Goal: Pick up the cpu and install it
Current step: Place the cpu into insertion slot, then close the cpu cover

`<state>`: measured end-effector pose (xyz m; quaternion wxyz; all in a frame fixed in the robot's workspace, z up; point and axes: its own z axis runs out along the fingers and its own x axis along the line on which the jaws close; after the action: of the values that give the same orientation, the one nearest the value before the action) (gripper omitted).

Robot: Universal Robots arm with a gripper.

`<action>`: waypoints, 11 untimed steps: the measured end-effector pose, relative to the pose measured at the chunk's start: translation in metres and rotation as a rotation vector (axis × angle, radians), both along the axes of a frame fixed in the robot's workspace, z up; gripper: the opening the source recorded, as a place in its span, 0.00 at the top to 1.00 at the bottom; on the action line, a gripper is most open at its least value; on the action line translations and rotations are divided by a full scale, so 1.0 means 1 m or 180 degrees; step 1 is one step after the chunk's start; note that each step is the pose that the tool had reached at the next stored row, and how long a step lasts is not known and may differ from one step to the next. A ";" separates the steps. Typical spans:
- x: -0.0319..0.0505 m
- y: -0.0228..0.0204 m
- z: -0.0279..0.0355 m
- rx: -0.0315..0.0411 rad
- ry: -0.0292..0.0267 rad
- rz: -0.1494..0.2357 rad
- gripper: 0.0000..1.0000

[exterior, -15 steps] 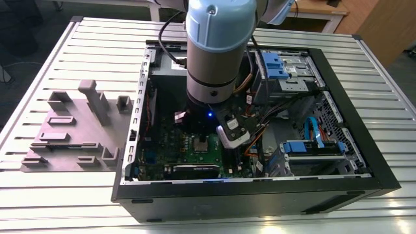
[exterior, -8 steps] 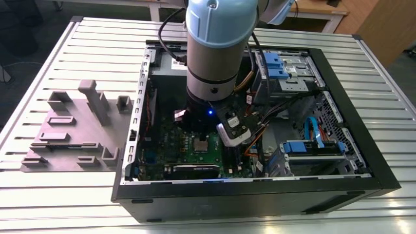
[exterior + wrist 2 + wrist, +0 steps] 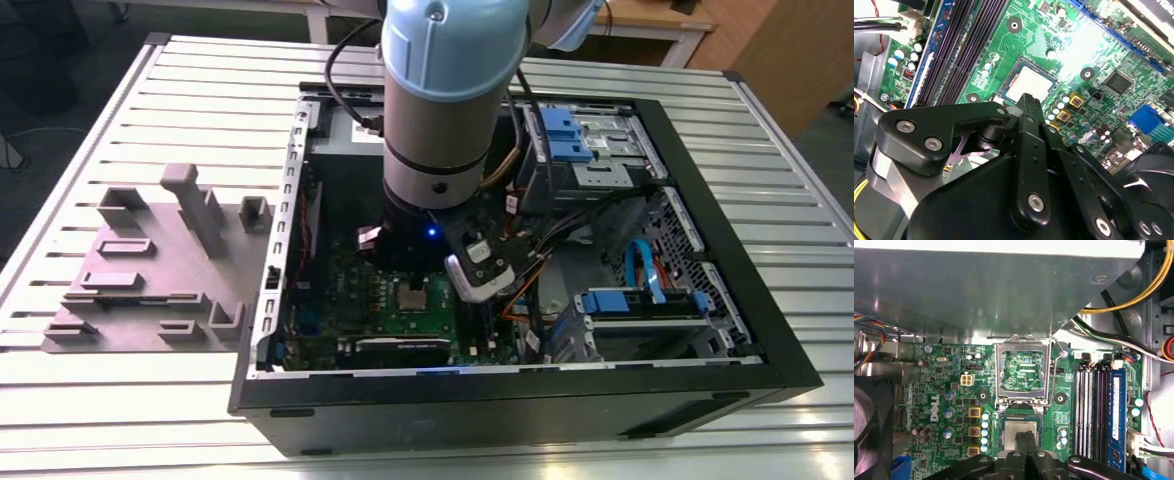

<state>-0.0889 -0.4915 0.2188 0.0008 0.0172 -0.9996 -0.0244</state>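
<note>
Ribbed metal tabletop (image 3: pixel 120 420) up front carries an open computer case (image 3: pixel 534 405), with the green motherboard (image 3: pixel 350 310) lying flat inside. On that board the cpu (image 3: pixel 1013 431) sits in its socket, and the gripper (image 3: pixel 1027 436) hangs right over it, its fingers (image 3: pixel 1022 441) pressed together with nothing between them as far as I can see. Beyond, the silver socket frame (image 3: pixel 1021 371) stands hinged up, and the arm (image 3: pixel 438 90) rises above it all.

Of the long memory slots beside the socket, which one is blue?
The outermost slot, farthest from the cpu. The other slots, lying between them, are black.
</note>
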 end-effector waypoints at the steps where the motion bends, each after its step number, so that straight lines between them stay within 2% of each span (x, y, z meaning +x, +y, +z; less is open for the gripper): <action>1: 0.0000 0.0002 -0.0002 0.0000 0.0000 0.0000 0.90; 11: 0.0000 0.0014 -0.0001 0.0003 0.0000 0.0000 0.90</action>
<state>-0.0890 -0.4901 0.2187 0.0007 0.0172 -0.9995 -0.0249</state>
